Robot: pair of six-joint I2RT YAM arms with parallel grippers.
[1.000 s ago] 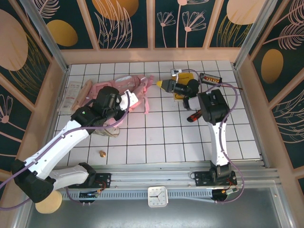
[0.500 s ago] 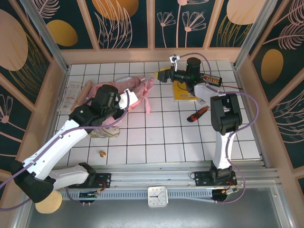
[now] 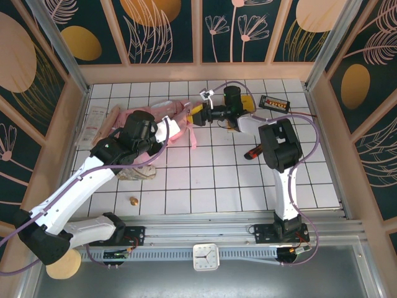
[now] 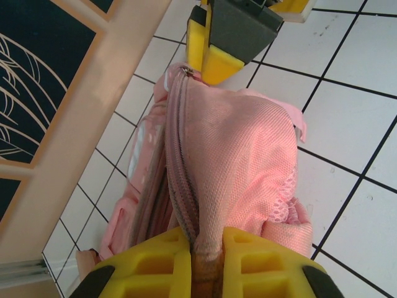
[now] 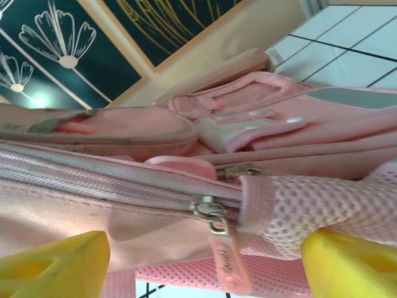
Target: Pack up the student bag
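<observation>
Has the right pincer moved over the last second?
Yes. The right pincer has swung left, away from the black box at the far right, reaching the student bag at its zipper end.

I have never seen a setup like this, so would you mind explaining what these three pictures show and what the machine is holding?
These are two robot arms bolted to the near edge of a tiled table. The overhead picture looks down from above and behind them. The other two come from a camera on each wrist, so the yellow blocks are that arm's own fingers. The left pincer is clamped on the zip seam of the pink student bag. The right pincer is open, its fingers either side of the zip pull. Also on the table: a red cutter-like tool, a black device and a small brown object.
</observation>
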